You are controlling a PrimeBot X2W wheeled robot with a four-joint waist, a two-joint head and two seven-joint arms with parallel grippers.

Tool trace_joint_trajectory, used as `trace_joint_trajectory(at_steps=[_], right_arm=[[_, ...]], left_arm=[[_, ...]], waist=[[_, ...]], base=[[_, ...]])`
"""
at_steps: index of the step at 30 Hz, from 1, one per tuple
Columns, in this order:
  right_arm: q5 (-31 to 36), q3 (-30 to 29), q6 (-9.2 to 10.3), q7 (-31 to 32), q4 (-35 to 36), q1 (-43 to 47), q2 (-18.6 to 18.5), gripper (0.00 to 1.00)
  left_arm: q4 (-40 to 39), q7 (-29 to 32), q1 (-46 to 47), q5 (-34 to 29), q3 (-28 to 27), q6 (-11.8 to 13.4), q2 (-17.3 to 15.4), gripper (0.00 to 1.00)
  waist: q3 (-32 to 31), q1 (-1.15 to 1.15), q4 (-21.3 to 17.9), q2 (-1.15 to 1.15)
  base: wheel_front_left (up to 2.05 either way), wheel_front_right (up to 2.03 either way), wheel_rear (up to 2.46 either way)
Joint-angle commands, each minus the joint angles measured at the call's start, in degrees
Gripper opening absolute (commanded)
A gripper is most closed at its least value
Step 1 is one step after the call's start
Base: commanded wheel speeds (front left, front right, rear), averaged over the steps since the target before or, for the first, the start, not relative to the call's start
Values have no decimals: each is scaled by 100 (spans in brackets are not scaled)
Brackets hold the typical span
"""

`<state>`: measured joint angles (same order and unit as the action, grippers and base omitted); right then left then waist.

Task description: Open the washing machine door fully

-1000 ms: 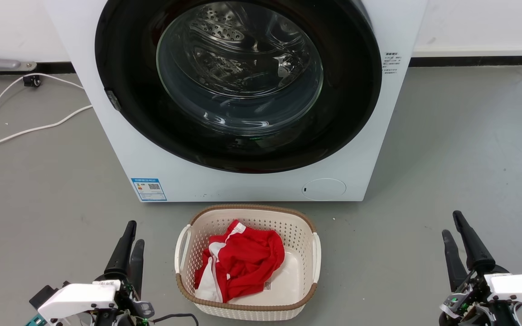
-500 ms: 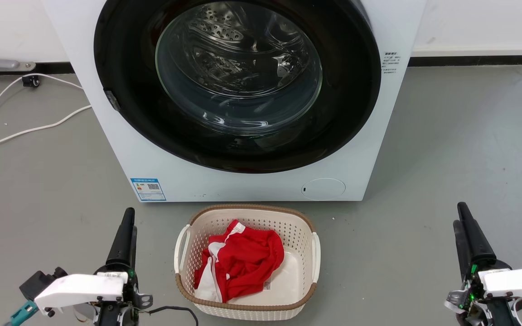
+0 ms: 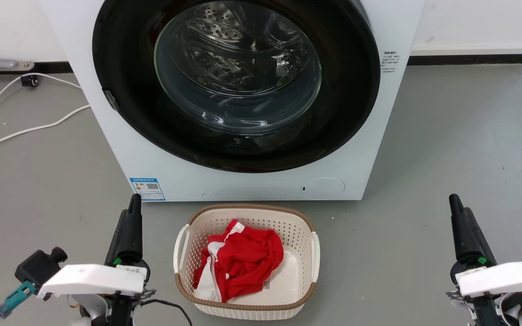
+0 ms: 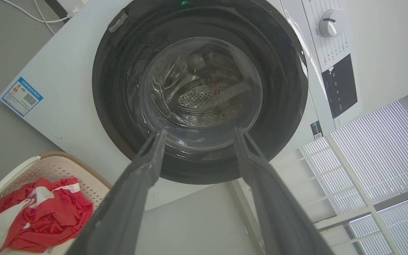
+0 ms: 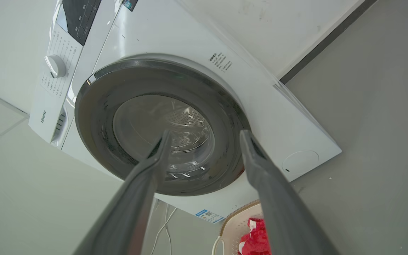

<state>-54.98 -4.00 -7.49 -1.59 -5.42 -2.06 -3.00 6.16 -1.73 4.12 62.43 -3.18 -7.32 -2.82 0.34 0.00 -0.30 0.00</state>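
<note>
From my station I see the big white boxy front-loading washing machine [image 3: 252, 185] standing on the grey floor [image 3: 447, 136] straight ahead of the robot. Its large round glossy black door [image 3: 351, 90] is shut flush against the front panel. Through the clear bulging glass bowl [image 3: 238, 68] at the door's centre I can make out the perforated steel drum. A small blue label [image 3: 147, 189] sits low on the machine's left front corner. Just in front of the machine, and apart from it, sits a cream perforated plastic laundry basket [image 3: 306, 226] with a brown rim, holding a crumpled red-and-white garment [image 3: 243, 262]. The left gripper [image 3: 133, 203] hangs low to the left of the basket, its tip near the label but short of the machine. The right gripper [image 3: 455, 201] hangs well to the basket's right. Both point towards the machine, and neither touches anything. In each wrist view the two long dark fingers [image 4: 136, 191] stand spread apart with nothing between them, framing the door. White cables [image 3: 30, 129] trail over the floor to the left.
</note>
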Motion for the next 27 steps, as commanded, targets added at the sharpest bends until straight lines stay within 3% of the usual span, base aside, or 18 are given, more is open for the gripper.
trace_joint_trajectory(at_steps=[1,13,27], right_arm=[[386,22,0,-79,145,-15,-10,100],[1616,37,0,-199,297,62,-6,100],[2674,139,0,-326,377,170,-1,100]], left_arm=[[-135,-68,127,-358,34,-13,-17,100],[-155,-305,86,-1728,188,6,-41,100],[-165,-548,70,-2862,339,138,-132,100]], waist=[[2,0,-1,0],[19,0,-9,0],[-6,0,-5,0]], base=[[0,0,0],[0,0,0],[0,0,0]])
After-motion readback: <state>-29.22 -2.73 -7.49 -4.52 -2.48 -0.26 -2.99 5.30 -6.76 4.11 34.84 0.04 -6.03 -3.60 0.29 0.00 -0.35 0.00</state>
